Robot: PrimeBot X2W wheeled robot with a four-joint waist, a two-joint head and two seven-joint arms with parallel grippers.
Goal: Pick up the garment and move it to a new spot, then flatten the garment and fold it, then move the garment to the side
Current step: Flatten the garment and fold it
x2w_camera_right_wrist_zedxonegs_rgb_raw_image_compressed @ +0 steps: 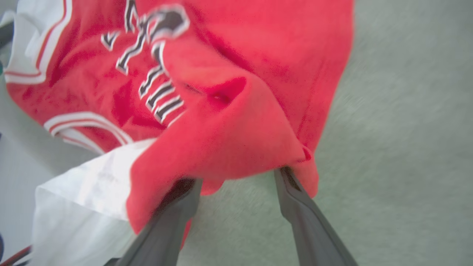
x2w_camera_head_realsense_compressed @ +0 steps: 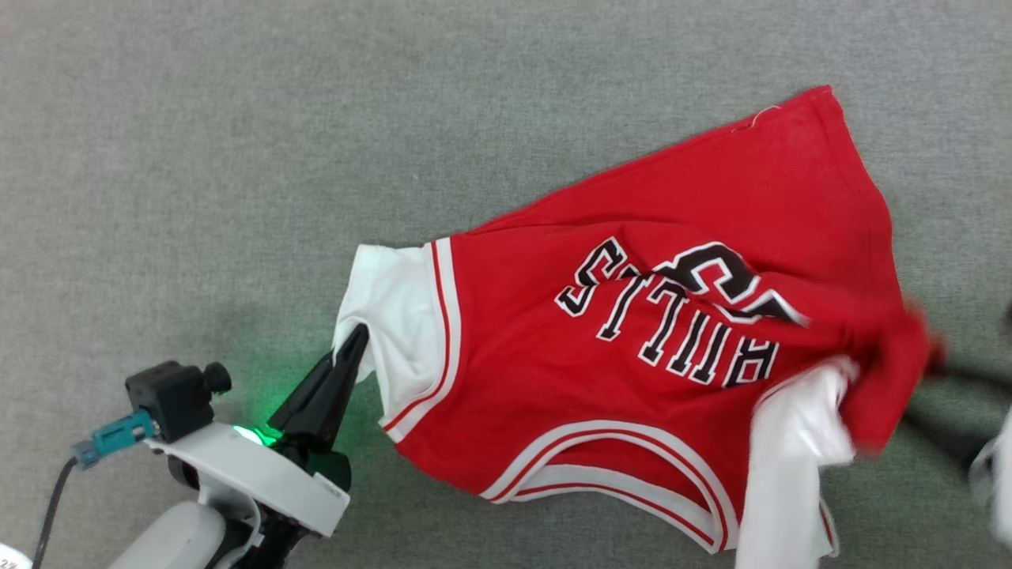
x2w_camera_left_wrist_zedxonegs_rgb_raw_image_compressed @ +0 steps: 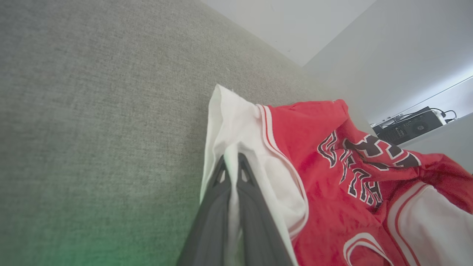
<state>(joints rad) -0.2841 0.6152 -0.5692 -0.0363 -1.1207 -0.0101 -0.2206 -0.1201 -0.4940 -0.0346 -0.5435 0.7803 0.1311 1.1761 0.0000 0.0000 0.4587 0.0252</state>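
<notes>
1. Head camera looks steeply down on the grey surface [x2w_camera_head_realsense_compressed: 237,118], with most of the garment [x2w_camera_head_realsense_compressed: 632,316] in frame.
2. Left wrist camera sights low along the left gripper [x2w_camera_left_wrist_zedxonegs_rgb_raw_image_compressed: 231,159], close on a white sleeve [x2w_camera_left_wrist_zedxonegs_rgb_raw_image_compressed: 236,122].
3. Right wrist camera, nearest and blurred, looks along the right gripper [x2w_camera_right_wrist_zedxonegs_rgb_raw_image_compressed: 237,175]; all three views share the lettering [x2w_camera_head_realsense_compressed: 680,316].

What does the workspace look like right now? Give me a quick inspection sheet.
Surface: grey woven cloth surface, flat.
Job's things: red "BULLS" jersey T-shirt with white sleeves, spread but rumpled, bunched at the robot's right.
Clutter: nothing seen.
Grippers: left gripper shut on a white sleeve; right gripper open, red cloth draped over its fingertips.
Cables: black cable with teal plug at the left wrist.
Surroundings: white walls; black electronics box on a ledge.
</notes>
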